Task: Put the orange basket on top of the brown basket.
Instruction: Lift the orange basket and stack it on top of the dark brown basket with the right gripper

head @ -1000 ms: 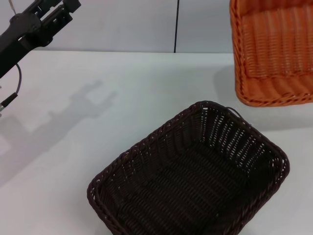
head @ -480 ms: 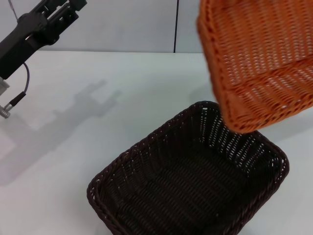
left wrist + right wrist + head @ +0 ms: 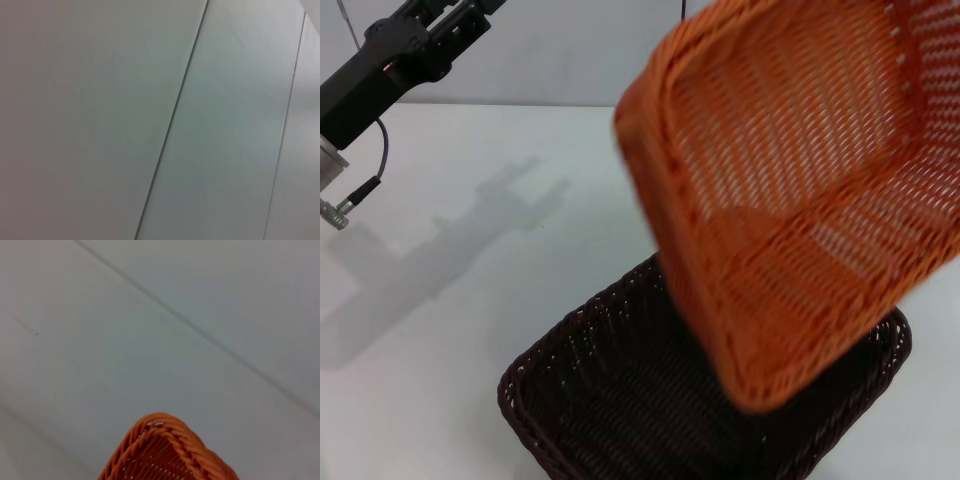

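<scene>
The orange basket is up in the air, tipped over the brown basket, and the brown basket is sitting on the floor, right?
Nearly. The orange basket is in the air, tipped, over the brown basket. But the brown basket is not on the floor: the head view shows it resting on the white table.

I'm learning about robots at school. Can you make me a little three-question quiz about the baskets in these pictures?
1. True or false: the orange basket lies flat on the table.
2. Which basket rests on the table: A) orange, B) brown?
3. Fill in: the raised left arm holds ____.

Key:
1. False. It hangs tilted in the air over the brown basket.
2. B.
3. Nothing.
</scene>
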`<action>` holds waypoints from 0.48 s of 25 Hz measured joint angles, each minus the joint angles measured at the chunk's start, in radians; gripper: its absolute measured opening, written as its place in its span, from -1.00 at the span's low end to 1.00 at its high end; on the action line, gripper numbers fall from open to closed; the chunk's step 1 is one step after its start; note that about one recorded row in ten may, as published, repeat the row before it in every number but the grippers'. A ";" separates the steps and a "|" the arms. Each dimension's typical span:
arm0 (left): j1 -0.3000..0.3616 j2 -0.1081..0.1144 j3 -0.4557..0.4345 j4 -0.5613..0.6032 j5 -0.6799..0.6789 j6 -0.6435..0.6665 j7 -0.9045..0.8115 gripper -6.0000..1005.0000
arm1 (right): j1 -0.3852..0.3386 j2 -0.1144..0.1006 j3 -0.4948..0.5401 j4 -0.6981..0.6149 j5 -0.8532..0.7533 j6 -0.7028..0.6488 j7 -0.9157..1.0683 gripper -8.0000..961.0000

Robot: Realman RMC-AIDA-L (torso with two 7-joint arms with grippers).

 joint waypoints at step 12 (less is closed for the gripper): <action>-0.002 0.008 0.000 -0.009 0.003 0.011 -0.010 0.38 | -0.042 0.064 -0.127 0.088 -0.084 0.010 -0.086 -0.43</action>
